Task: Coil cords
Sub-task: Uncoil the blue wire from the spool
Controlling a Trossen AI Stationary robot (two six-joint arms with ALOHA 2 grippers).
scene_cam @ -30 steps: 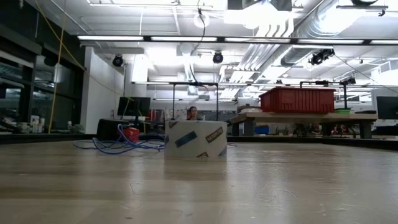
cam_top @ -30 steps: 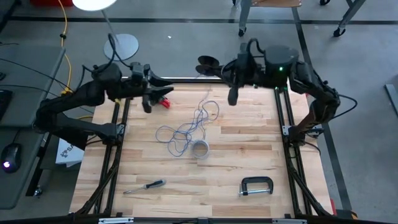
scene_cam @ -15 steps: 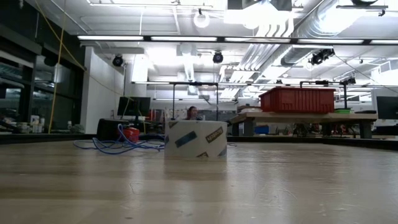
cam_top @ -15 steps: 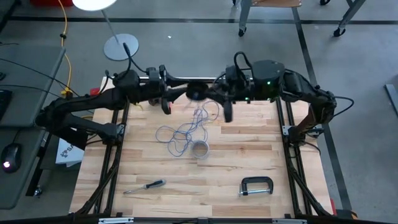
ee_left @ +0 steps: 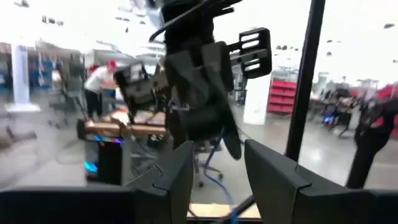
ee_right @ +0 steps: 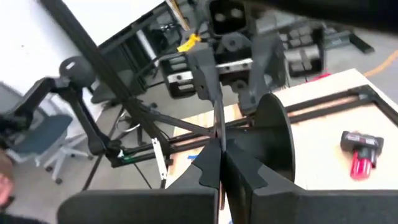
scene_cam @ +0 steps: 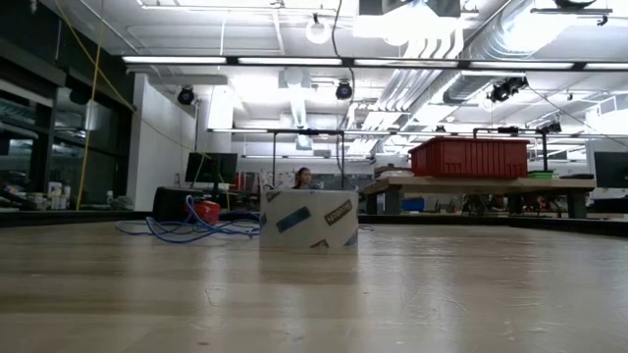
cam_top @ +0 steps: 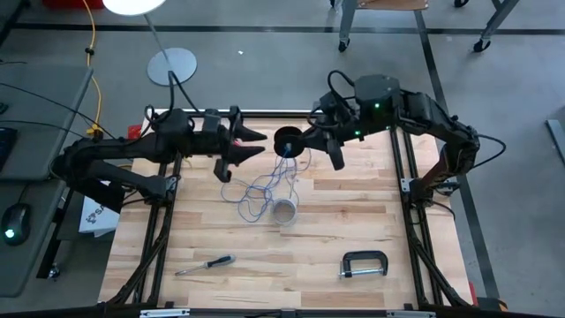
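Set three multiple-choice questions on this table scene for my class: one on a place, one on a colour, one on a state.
1. Where does the C-clamp lie?
A. On the tangled cord
B. On bare wood at the right arm's side, apart from the cord
C. Between the left gripper's fingers

2. What colour is most of the tangled cord?
A. Blue
B. Yellow
C. Red

3. How does the left gripper stand?
A. Shut on the screwdriver
B. Shut on the tape roll
C. Open, holding nothing

Answers:
1 B: the C-clamp lies alone on the table, well away from the tangled cord.
2 A: the loops show blue in the high and low views.
3 C: the left gripper hangs in the air with its fingers apart, while the screwdriver and tape roll lie on the wood.
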